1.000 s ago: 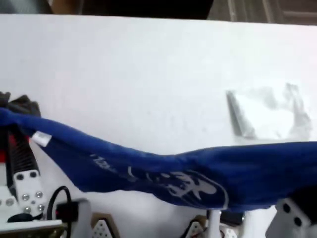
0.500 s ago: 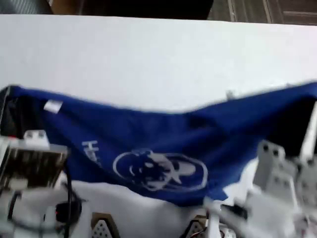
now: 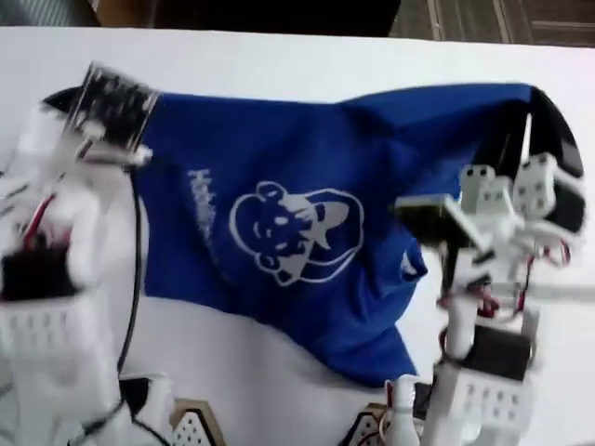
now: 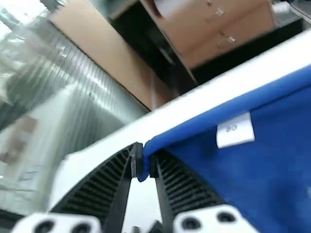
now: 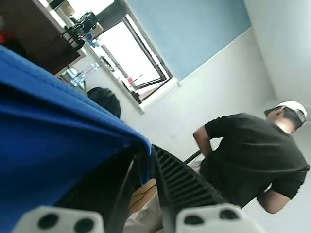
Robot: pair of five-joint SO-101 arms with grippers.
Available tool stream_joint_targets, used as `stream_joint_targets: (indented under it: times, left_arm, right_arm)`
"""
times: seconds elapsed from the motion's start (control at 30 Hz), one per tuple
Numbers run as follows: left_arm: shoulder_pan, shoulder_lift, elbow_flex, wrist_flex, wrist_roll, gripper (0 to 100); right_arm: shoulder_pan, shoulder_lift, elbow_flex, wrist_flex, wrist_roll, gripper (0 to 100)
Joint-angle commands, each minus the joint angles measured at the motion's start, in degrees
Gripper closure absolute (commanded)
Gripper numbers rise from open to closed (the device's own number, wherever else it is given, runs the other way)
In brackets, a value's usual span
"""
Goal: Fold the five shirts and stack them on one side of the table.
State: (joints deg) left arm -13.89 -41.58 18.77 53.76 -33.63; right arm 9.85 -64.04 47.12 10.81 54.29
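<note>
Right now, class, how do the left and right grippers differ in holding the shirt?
The left gripper pinches the shirt beside its white tag; the right gripper pinches a plain corner. Cloth drapes over the right gripper, not the left. Both are shut on the shirt.

Shirt (image 3: pixel 297 223) between both jaws, over table (image 3: pixel 279 56)

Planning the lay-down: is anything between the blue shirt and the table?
Nothing visible does. The shirt is pinched at its corners by the left gripper and right gripper over the table; whatever lies under the cloth is hidden.
</note>
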Motion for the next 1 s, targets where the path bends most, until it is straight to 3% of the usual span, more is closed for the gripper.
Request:
stream_joint_targets:
  times: [0.0,0.27,0.67,0.87,0.97]
  left_arm:
    - [1.23,8.97,-5.41,-1.49,0.09,97]
    - [1.23,26.02,-17.89,-1.05,0.09,97]
    - [1.85,45.80,-35.38,8.79,-0.09,97]
    - [1.85,54.33,-42.59,17.93,-0.18,97]
    - [1.85,58.90,-42.68,20.40,-0.18,97]
  right_arm:
    - [-0.48,11.38,-6.24,-2.77,0.53,97.8]
    - [-0.48,35.21,-21.63,-2.68,0.53,97.8]
    - [-3.91,61.93,-40.44,-2.33,0.26,97.8]
    - [-7.43,62.81,-41.14,14.46,-0.18,97.8]
    - [-9.27,65.36,-41.41,21.76,-9.05,97.8]
